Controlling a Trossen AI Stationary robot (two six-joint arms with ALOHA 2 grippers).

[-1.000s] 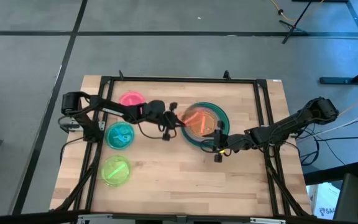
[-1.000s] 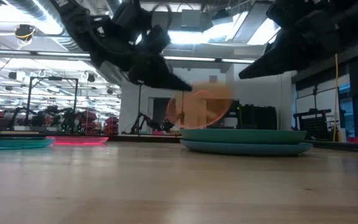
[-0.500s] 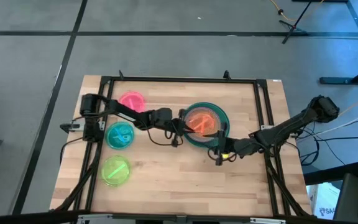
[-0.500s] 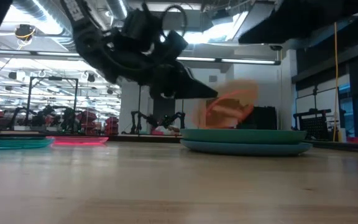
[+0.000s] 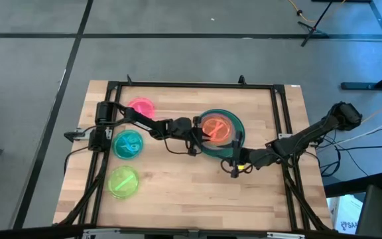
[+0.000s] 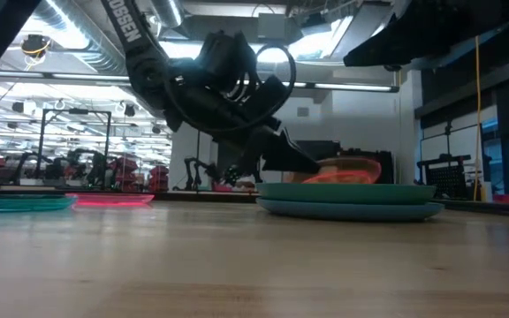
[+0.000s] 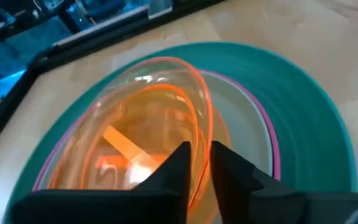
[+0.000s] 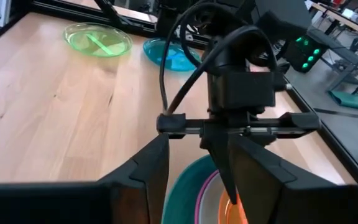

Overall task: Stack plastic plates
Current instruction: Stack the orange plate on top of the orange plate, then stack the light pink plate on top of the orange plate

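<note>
A small translucent orange plate (image 5: 216,126) is low over a stack of larger plates (image 5: 239,138): dark green on top of blue (image 6: 352,210), with magenta and grey-green rims showing in the left wrist view (image 7: 266,134). My left gripper (image 5: 201,135) is slightly open and opening around the orange plate's rim at the stack's left side. My right gripper (image 5: 235,169) is open and empty, just off the stack's near edge. Small pink (image 5: 140,106), teal (image 5: 128,144) and lime (image 5: 123,181) plates lie flat on the table at the left. My left gripper is starting to let go of the orange plate, with the rim (image 7: 207,127) on its left side still between the two fingers, one finger above the rim and one below. The fingers come slanting down from the table's left. The plate (image 6: 347,170) is slightly tilted, almost flat, just over the stack; whether it touches, I cannot tell.
A black metal frame (image 5: 191,84) runs around the wooden table top. Cables hang from both arms near the stack. There is bare wood along the near edge (image 5: 191,199) and in the far right corner.
My left gripper has gone toward the table's right edge and down, carrying the orange plate over the stack. The plate has tipped from steeply tilted to nearly flat and now sits low over the stack's middle.
</note>
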